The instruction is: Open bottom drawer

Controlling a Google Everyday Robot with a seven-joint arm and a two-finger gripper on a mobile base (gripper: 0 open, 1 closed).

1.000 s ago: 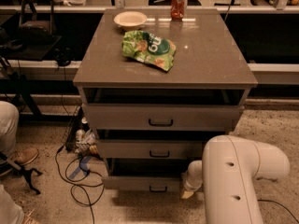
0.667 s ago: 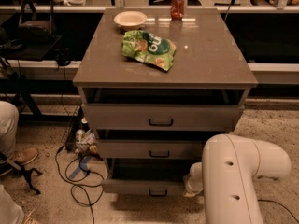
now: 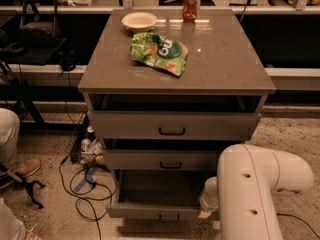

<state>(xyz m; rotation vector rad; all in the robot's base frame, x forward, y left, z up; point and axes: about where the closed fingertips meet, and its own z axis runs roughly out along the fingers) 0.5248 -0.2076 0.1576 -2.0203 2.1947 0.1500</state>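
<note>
The bottom drawer (image 3: 150, 212) of the grey-beige cabinet is pulled out toward me, and its dark inside (image 3: 160, 186) shows. Its small black bar handle (image 3: 169, 216) sits low on the front panel. My gripper (image 3: 206, 210) is at the drawer's right front corner, mostly hidden behind my white arm (image 3: 255, 194), which fills the lower right. The middle drawer (image 3: 160, 160) and the wide top drawer (image 3: 172, 126) stand slightly out above it.
On the cabinet top (image 3: 225, 64) lie a green chip bag (image 3: 159, 51), a pale bowl (image 3: 139, 20) and a red can (image 3: 190, 5). Cables (image 3: 82, 184) and bottles (image 3: 86, 146) litter the floor at left, near a person's leg and shoe (image 3: 15, 159).
The bottom drawer has slid further out toward me, showing more of its inside. My arm and gripper have drawn back with it.
</note>
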